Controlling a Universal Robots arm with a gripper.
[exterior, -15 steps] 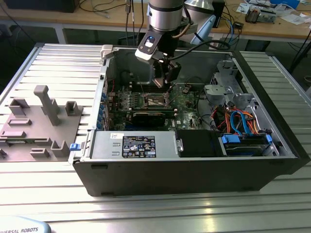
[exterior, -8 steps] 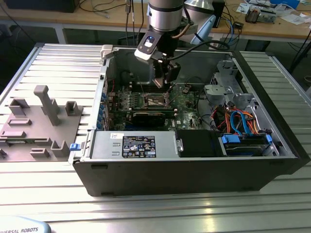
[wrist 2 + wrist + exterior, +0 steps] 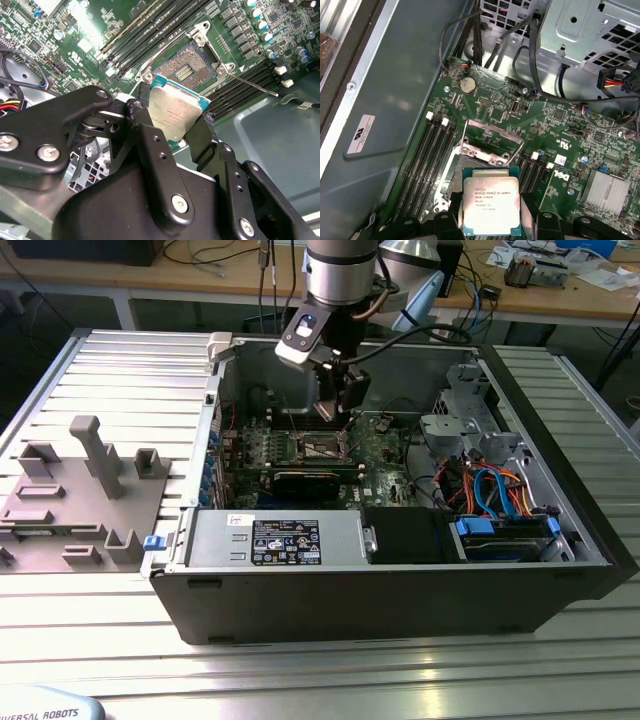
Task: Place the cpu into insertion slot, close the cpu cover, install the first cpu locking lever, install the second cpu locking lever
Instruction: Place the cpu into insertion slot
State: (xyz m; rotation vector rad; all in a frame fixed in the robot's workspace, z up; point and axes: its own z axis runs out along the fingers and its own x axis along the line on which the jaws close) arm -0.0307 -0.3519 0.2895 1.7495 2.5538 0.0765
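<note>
The gripper (image 3: 172,125) is clamped on the cpu (image 3: 177,105), edge to edge, with the open insertion slot (image 3: 187,70) just beyond its fingertips, apparently not yet squarely beneath the chip.

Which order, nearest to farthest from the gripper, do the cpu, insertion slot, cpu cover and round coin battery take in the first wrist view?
1. cpu, held in the gripper.
2. insertion slot, just beyond the cpu.
3. cpu cover, swung open past the slot.
4. coin battery, farthest out, well past the cover.
</note>
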